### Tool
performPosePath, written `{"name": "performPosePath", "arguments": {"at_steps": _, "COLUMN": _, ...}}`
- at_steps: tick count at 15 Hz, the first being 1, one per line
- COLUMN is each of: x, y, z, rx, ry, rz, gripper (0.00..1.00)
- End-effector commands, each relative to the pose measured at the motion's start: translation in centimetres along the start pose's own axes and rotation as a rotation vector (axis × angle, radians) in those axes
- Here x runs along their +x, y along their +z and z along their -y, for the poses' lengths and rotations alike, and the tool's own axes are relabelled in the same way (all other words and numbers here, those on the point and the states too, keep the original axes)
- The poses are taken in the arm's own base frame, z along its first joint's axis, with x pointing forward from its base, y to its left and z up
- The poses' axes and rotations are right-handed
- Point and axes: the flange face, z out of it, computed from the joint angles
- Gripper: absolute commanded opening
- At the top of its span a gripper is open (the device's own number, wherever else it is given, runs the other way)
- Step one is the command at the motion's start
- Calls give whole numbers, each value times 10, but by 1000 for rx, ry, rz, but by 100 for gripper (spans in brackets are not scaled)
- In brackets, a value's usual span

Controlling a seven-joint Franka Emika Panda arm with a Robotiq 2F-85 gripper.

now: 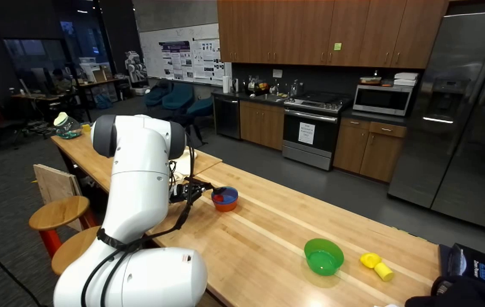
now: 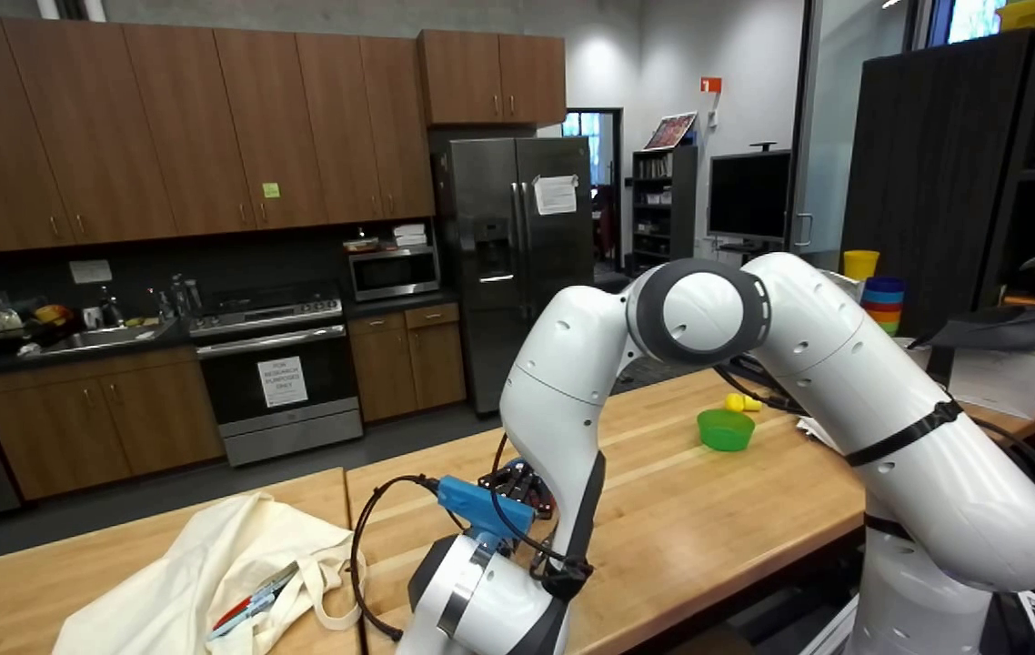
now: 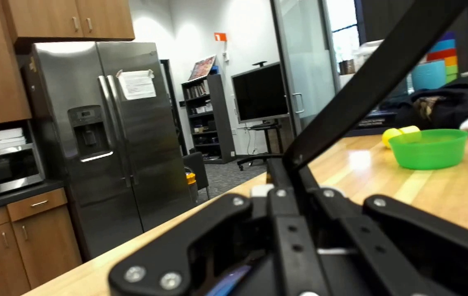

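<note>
My gripper (image 3: 293, 174) is shut on a thin black utensil (image 3: 365, 90), which slants up to the right in the wrist view. In an exterior view the gripper (image 1: 206, 187) is beside a blue bowl (image 1: 231, 196), and a dark end of the utensil (image 1: 219, 190) is at its rim. The blue bowl sits in or on an orange bowl (image 1: 225, 207); a small red thing (image 1: 217, 198) shows inside. In another exterior view the arm and gripper (image 2: 527, 487) mostly hide these bowls. A blue-purple edge (image 3: 230, 279) shows low in the wrist view.
A green bowl (image 1: 323, 258) and a yellow object (image 1: 383, 271) stand farther along the wooden table (image 1: 264, 238). A cream cloth bag (image 2: 199, 564) with pens lies on the adjoining table. A dark box (image 1: 477, 268) and black cloth are at the far end. Stools (image 1: 59, 212) stand alongside.
</note>
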Motion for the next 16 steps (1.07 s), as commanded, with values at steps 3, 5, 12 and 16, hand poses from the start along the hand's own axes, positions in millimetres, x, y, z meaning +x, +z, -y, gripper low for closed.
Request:
{"name": "performPosePath", "arguments": {"at_steps": 3, "x": -12, "y": 16, "z": -2, "rx": 246, "ry": 134, "rz": -103, "gripper": 2}}
{"name": "performPosePath", "arguments": {"at_steps": 5, "x": -11, "y": 20, "z": -6, "rx": 324, "ry": 167, "rz": -151, "gripper": 2}}
{"name": "performPosePath", "arguments": {"at_steps": 12, "x": -9, "y": 32, "z": -16, "rx": 424, "ry": 193, "rz": -207, "gripper": 2}}
{"name": "performPosePath", "arguments": {"at_steps": 16, "x": -6, "y": 31, "z": -17, "rx": 436, "ry": 182, "rz": -220, "gripper": 2}}
